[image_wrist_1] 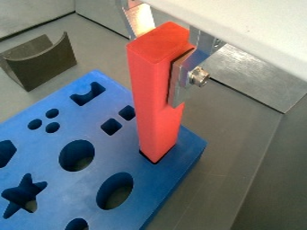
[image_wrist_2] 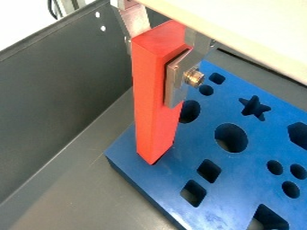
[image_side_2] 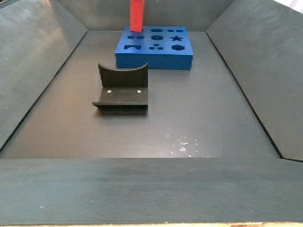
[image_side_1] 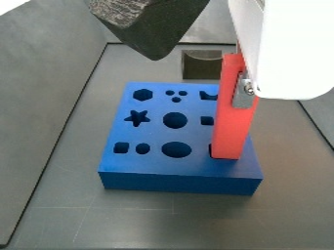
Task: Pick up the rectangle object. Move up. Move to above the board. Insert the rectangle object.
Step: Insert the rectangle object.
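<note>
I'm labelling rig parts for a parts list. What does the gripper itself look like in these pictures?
The gripper shows flat silver metal finger plates, one fixed with a small silver screw. In a side view the body above them is a bulky white housing. No cables or markings show on it.
</note>
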Robot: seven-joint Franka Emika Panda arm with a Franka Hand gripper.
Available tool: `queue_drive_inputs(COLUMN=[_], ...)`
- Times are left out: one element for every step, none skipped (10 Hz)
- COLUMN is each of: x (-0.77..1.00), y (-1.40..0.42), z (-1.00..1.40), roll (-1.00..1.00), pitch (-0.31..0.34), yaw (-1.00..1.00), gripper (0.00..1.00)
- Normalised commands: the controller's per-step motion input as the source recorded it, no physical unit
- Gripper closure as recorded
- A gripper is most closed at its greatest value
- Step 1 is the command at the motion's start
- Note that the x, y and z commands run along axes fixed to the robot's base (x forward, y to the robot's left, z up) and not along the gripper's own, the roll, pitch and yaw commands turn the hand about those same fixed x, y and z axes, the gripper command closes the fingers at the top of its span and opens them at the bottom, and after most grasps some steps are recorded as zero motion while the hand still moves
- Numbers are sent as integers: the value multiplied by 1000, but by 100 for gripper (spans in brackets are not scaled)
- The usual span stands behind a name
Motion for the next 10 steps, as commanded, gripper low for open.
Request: queue_drive_inputs(x=[0, 0, 0, 0, 6, 26, 69, 89, 0, 0], y=[-49, -80, -100, -123, -137, -149, -143, -134, 0, 0], z=[-271, -346, -389, -431, -494, -537, -554, -537, 0, 0], roll=[3, 60, 83, 86, 83, 106, 83, 86, 0, 0], pitch=[0, 0, 0, 0, 0, 0, 0, 0, 0, 0], yaw=[0, 14, 20, 37, 34, 31, 31, 34, 0, 0], gripper=[100, 100, 100, 100, 100, 100, 100, 100, 0, 0])
